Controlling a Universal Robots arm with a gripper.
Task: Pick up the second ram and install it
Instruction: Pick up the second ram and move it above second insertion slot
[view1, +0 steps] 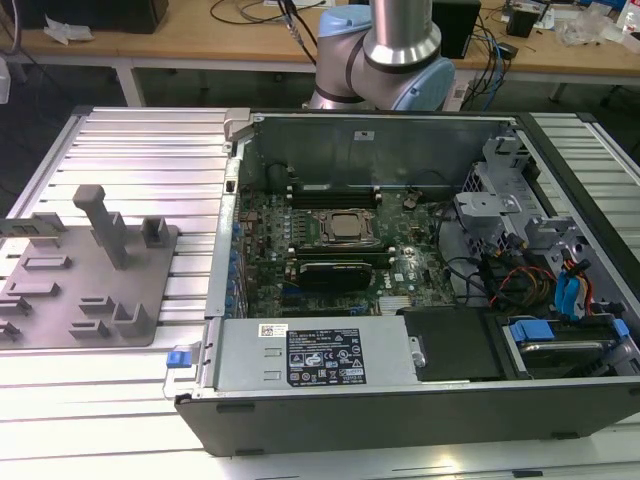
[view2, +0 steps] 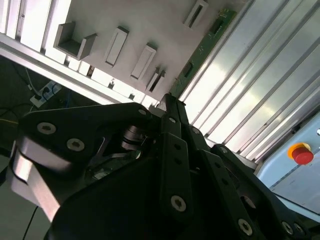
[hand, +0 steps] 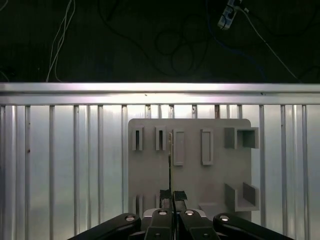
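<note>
Fingers (hand: 180, 195) pinch second ram (view2: 202, 49) end-on over tray (hand: 215, 175).

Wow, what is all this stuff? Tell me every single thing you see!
second ram: one, green, pinched in the claw above the tray
tray: one, grey, with upright posts, on the table at the exterior view's left
computer case: one, dark, lying open on the table
motherboard: one, green, inside the case
processor socket: one, silvery, middle of the motherboard
power box: one, silver, along the case's near wall
table: one, silver, ribbed, under everything
button: one, red, beyond the table's edge in the second wrist view
robot arm: one, silver and pale blue, behind the case
claw: one, black, shut on the second ram
</note>
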